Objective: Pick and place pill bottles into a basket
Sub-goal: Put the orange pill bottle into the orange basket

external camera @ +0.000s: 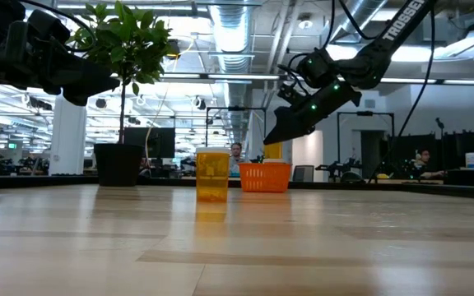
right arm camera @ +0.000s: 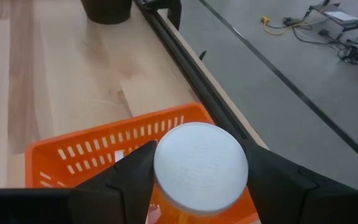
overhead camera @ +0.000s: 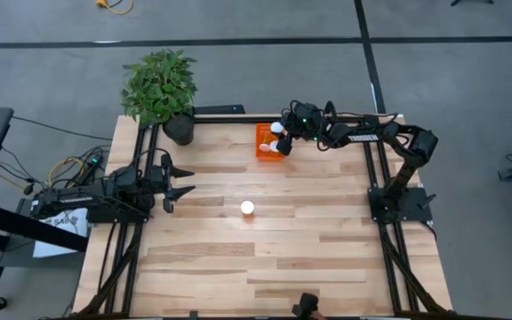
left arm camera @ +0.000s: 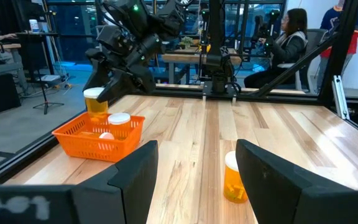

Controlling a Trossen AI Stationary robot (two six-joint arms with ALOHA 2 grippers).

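The orange basket [overhead camera: 263,142] sits at the table's far edge, right of the plant pot. It also shows in the left wrist view [left arm camera: 98,138], with one pill bottle upright [left arm camera: 119,119] and another white cap [left arm camera: 106,135] inside. My right gripper [overhead camera: 279,132] is over the basket, shut on a pill bottle [left arm camera: 94,102]. A further pill bottle [overhead camera: 247,208] stands on its base mid-table, ahead of the open fingers of my left gripper [overhead camera: 181,180], which touch nothing. My right gripper pinches the pill bottle between its two fingers, which stand on opposite sides of it just under the white cap [right arm camera: 201,168]. The fingers slant down from the table's right side. The bottle hangs upright, cap up, clear above the basket [external camera: 264,177].
A potted plant [overhead camera: 161,89] in a dark pot stands at the far left corner, well to the left of the basket. Black frame rails run along the table's left [overhead camera: 136,160] and right edges. People sit at desks in the room beyond.
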